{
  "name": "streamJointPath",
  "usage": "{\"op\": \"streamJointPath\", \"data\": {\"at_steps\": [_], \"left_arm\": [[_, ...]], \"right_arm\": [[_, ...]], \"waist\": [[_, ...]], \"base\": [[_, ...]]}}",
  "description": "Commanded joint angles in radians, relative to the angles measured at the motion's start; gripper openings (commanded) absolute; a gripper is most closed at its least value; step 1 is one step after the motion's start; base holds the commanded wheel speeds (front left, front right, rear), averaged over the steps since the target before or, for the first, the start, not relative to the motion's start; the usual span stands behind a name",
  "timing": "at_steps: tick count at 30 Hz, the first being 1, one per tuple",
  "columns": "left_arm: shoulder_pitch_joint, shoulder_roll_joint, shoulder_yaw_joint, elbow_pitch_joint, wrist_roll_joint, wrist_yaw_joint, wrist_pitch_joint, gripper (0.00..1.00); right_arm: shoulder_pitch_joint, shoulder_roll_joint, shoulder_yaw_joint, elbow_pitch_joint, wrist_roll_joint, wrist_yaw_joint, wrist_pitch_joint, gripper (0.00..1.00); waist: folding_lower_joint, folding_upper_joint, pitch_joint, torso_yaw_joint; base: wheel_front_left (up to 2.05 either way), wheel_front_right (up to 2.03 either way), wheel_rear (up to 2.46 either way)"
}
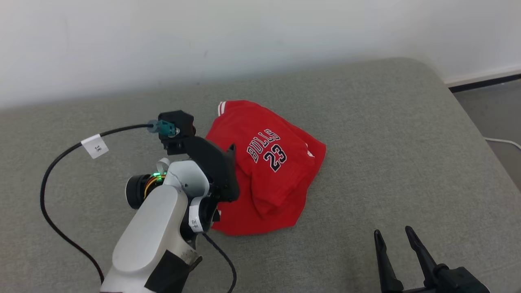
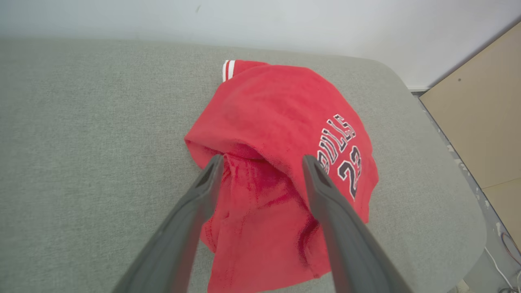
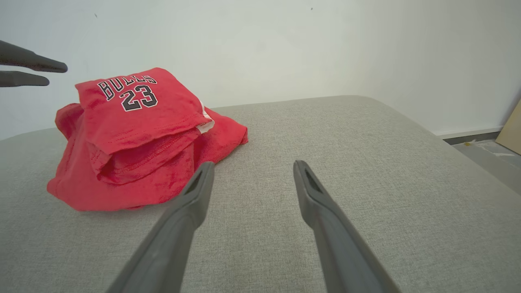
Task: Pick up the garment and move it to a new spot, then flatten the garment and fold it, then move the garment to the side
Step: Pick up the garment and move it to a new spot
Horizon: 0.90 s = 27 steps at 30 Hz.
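Note:
The garment (image 1: 268, 171) is a red jersey lettered "BULLS 23", lying crumpled in a heap on the grey padded surface (image 1: 386, 134). My left gripper (image 2: 263, 158) hovers open over the heap's left side, its two fingers still in the air above the garment (image 2: 281, 114) with nothing pinched between them. In the head view the left wrist (image 1: 211, 162) covers that edge of the cloth. My right gripper (image 1: 392, 231) stands open near the front right, apart from the garment (image 3: 138, 138), fingers empty (image 3: 253, 164). The left gripper's tips (image 3: 55, 73) show above the heap in the right wrist view.
A white wall (image 1: 244, 40) runs along the back of the surface. The surface's rounded right edge drops to the floor (image 1: 496, 106). A black cable (image 1: 53, 171) with a white tag loops at the left. A tan board (image 2: 488, 122) stands off to the right.

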Motion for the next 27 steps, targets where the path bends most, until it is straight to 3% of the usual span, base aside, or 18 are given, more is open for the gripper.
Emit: {"op": "streamJointPath", "data": {"at_steps": [1,8,14,15,16,27], "left_arm": [[-0.032,0.003,-0.008,0.018,-0.014,0.015,-0.017,1.0],[-0.081,0.002,-0.039,0.099,-0.011,0.059,-0.024,1.0],[-0.099,0.001,-0.044,0.108,-0.044,0.035,-0.049,1.0],[-0.104,0.002,-0.047,0.105,-0.05,0.024,-0.062,0.61],[-0.11,0.002,-0.049,0.101,-0.055,0.017,-0.08,0.0],[-0.21,0.003,-0.087,0.104,-0.096,-0.045,-0.24,0.0]], "right_arm": [[-0.015,-0.001,0.006,0.001,0.009,0.003,-0.009,1.0],[-0.028,-0.001,0.009,0.013,0.025,0.003,-0.023,1.0],[-0.037,-0.001,0.008,0.024,0.034,0.003,-0.034,1.0],[-0.042,-0.001,0.012,0.026,0.035,0.003,-0.036,1.0],[-0.045,-0.001,0.015,0.028,0.036,0.003,-0.038,1.0],[-0.046,-0.001,0.028,0.03,0.026,0.003,-0.045,1.0]], "waist": [[-0.0001,-0.0001,0.053,-0.065],[-0.0001,-0.0001,0.088,-0.102],[-0.0001,-0.0001,0.101,-0.093],[-0.0001,-0.0001,0.102,-0.089],[-0.0001,-0.0001,0.103,-0.086],[-0.0001,-0.0001,0.097,-0.001]], "base": [[0.0,0.0,0.0],[0.0,0.0,0.0],[0.0,0.0,0.0],[0.0,0.0,0.0],[0.0,0.0,0.0],[0.0,0.0,0.0]]}}
